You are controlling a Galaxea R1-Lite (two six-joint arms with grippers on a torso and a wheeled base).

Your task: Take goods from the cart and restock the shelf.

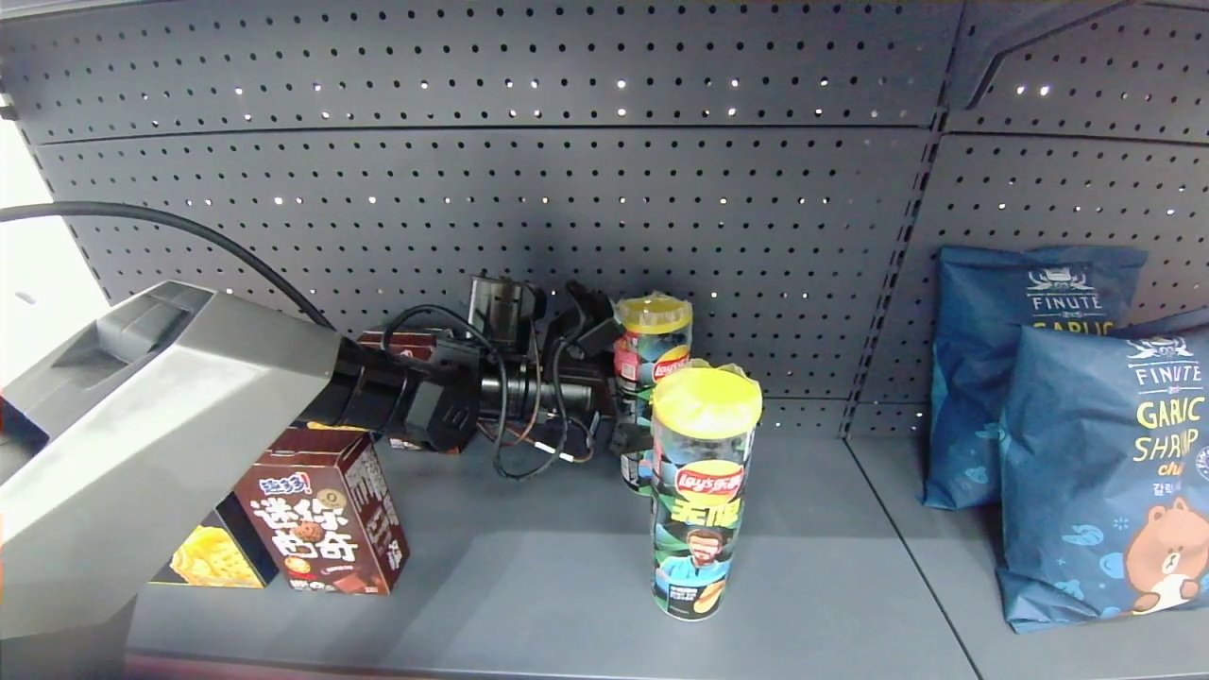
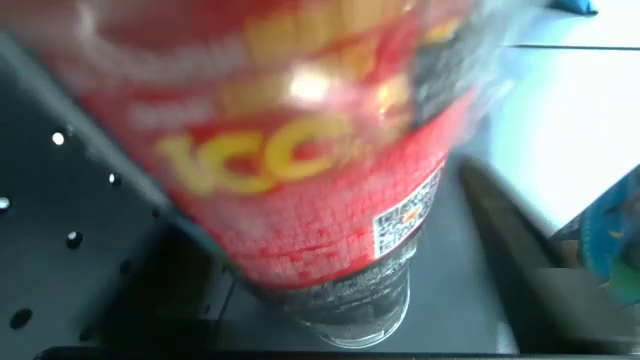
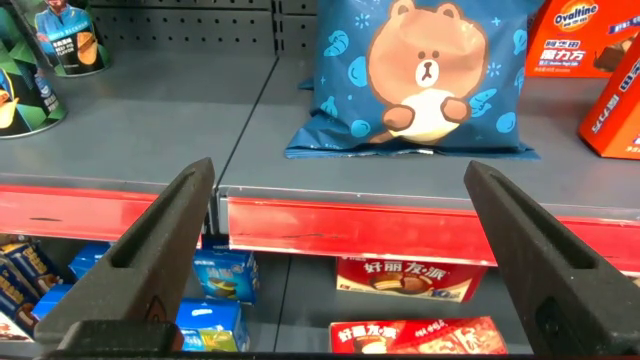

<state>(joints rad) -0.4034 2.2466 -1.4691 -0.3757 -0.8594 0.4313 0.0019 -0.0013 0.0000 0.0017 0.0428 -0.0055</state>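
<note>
The left gripper [image 1: 614, 378] is opening around the upright rear chip can [image 1: 654, 345], just behind the front can [image 1: 704, 491] on the shelf [image 1: 529, 576]; the right gripper [image 3: 338, 172] gapes empty.

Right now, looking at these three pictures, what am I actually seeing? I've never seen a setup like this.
It's a two-armed robot stocking a shop shelf. The wide picture comes from its head, the other two from cameras on its wrists. On the grey shelf stand a brown box, a front chip can and blue snack bags. The left gripper is opening around a rear chip can near the back wall, seen very close in the left wrist picture. The right gripper is open, holding nothing, facing the shelf edge.
</note>
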